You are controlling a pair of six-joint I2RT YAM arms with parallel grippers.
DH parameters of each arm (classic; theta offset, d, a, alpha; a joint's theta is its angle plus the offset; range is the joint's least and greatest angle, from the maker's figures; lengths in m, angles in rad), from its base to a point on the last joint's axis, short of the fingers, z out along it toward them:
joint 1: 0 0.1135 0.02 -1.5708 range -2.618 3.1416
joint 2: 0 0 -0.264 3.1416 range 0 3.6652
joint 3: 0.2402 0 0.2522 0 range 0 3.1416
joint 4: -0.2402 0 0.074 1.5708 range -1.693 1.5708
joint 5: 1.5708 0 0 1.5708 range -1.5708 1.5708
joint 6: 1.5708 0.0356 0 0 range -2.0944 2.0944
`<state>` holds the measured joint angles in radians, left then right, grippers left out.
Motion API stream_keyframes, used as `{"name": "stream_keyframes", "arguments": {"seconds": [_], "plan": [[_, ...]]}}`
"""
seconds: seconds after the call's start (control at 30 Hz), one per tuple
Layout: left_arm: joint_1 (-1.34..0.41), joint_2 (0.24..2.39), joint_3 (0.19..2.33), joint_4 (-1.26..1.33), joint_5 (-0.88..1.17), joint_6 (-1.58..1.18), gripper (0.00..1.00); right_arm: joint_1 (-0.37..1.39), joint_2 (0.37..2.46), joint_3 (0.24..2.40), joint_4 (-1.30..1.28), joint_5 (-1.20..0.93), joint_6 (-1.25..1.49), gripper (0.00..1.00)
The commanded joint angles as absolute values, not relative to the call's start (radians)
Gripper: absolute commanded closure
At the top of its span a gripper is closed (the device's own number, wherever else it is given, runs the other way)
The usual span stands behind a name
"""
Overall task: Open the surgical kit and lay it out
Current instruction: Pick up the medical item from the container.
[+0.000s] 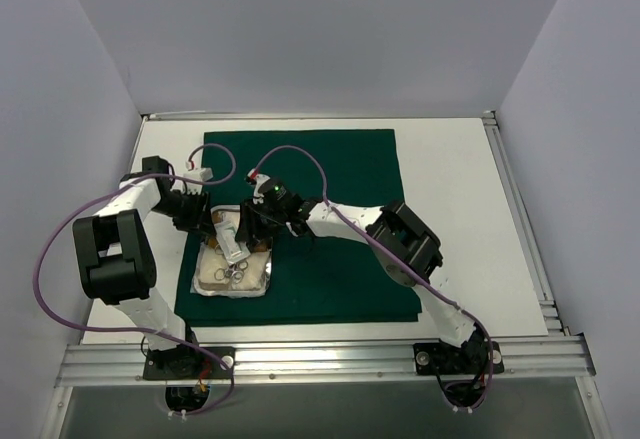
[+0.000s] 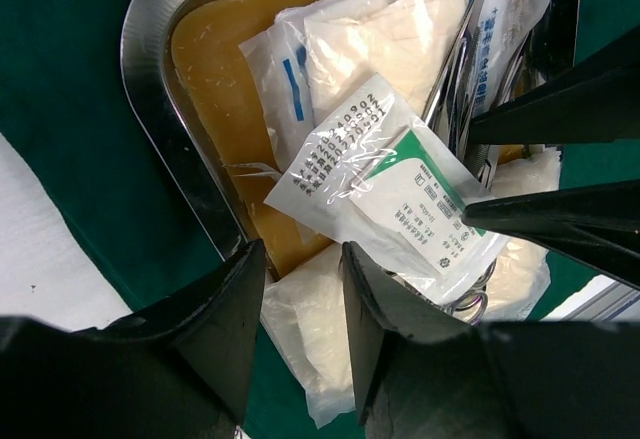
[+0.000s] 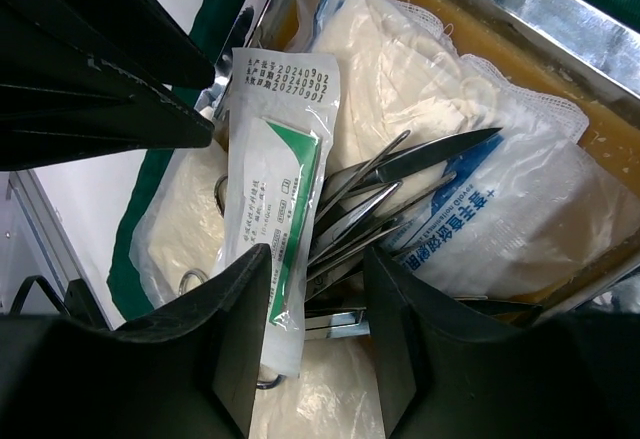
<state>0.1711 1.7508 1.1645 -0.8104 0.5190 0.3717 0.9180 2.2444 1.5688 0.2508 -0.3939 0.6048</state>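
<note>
The dark green drape [image 1: 340, 169] lies spread flat on the table. The steel tray [image 1: 268, 277] stands at its near left and shows its rim in the left wrist view [image 2: 150, 69]. In it are the tan liner [image 2: 215, 79], white gauze packets [image 2: 300, 329], a green-marked packet [image 2: 400, 194] and steel instruments [image 2: 455, 69]. My left gripper [image 1: 207, 224] is open over the tray's edge, its jaws [image 2: 302, 259] on either side of a gauze packet. My right gripper [image 1: 255, 227] is open above the instruments [image 3: 390, 194] and the green-marked packet [image 3: 275, 199], jaws [image 3: 316, 259] empty.
Both grippers crowd close together over the tray; the right one's fingers [image 2: 560, 109] show in the left wrist view. Bare white table [image 1: 460, 209] lies to the drape's right. An aluminium rail [image 1: 320, 359] runs along the front edge. White walls enclose three sides.
</note>
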Motion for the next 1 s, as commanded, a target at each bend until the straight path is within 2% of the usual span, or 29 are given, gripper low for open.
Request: {"name": "stream_keyframes", "arguments": {"seconds": [0.0,0.23,0.4,0.53,0.77,0.97], "plan": [[0.163,1.759,1.164,-0.781,0.522,0.373,0.55,0.922,2.195,1.552,0.244,-0.39,0.621,0.61],[0.158,1.767,1.157,-0.769,0.514,0.371,0.59,0.925,2.143,1.539,0.207,-0.341,0.612,0.53],[0.155,1.776,1.154,-0.762,0.506,0.371,0.62,0.928,2.12,1.514,0.189,-0.318,0.624,0.53],[0.153,1.778,1.154,-0.758,0.508,0.371,0.62,0.933,2.115,1.494,0.212,-0.317,0.641,0.54],[0.153,1.778,1.152,-0.759,0.512,0.37,0.62,0.942,2.145,1.52,0.249,-0.377,0.664,0.64],[0.153,1.773,1.149,-0.758,0.511,0.371,0.62,0.948,2.149,1.528,0.256,-0.379,0.667,0.64]]}}
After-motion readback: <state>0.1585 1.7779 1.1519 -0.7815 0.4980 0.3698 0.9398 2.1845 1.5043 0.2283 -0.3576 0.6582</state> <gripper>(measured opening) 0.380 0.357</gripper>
